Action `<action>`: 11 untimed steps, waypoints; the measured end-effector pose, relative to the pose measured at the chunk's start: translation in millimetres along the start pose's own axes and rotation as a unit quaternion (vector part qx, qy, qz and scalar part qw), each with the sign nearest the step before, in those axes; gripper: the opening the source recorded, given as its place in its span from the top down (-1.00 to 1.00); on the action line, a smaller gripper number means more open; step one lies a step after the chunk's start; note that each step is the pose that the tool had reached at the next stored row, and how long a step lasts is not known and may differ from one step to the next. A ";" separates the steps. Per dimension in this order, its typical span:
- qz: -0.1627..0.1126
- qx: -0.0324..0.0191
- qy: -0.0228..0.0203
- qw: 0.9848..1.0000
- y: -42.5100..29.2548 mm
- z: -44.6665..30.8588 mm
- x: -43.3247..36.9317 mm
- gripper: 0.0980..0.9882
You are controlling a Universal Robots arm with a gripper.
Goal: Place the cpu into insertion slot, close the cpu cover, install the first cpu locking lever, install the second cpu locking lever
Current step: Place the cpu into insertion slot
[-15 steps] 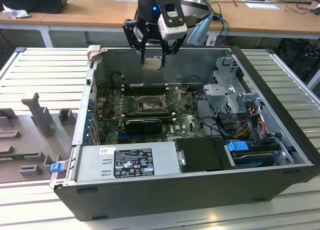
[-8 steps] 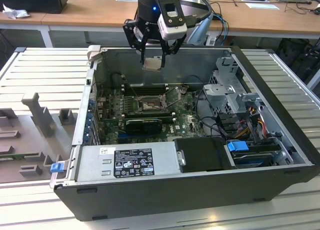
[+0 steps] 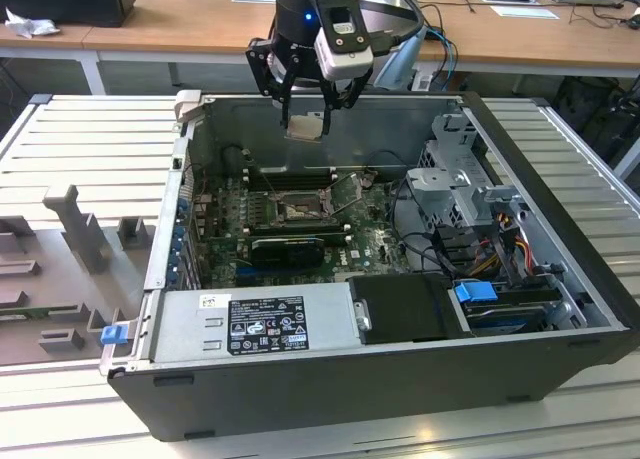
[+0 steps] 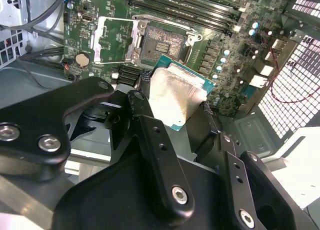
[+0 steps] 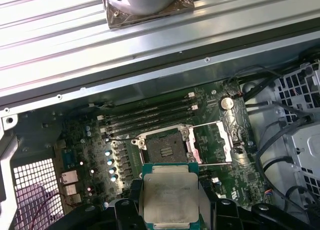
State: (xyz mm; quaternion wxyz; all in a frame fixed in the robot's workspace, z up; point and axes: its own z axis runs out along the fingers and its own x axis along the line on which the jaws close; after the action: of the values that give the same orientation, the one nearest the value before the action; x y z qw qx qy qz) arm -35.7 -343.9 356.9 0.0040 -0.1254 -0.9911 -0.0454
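Note:
My gripper is shut on the cpu, a flat pale square chip with a green edge, and hangs above the open computer case. In both wrist views the cpu sits between the black fingers. Below lies the insertion slot, a dark square socket on the green board, with nothing in it. The cpu cover is swung open beside the slot, its silver frame standing clear. The chip hovers well above the slot, toward the case's far wall.
Long black memory slots run beside the socket. A black card lies on the near side. The power supply lines the case front, and a drive cage with cables fills the exterior view's right. A grey fixture sits outside on the left.

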 end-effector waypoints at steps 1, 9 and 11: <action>0.001 0.000 0.000 1.000 0.0 0.0 0.0 0.02; 0.007 0.000 -0.001 1.000 0.0 0.1 0.1 0.02; 0.009 0.000 -0.001 1.000 0.0 0.1 0.1 0.02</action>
State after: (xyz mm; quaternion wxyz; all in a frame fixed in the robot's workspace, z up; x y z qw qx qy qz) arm -35.9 -343.9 356.8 0.0036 -0.1342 -0.9899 -0.0455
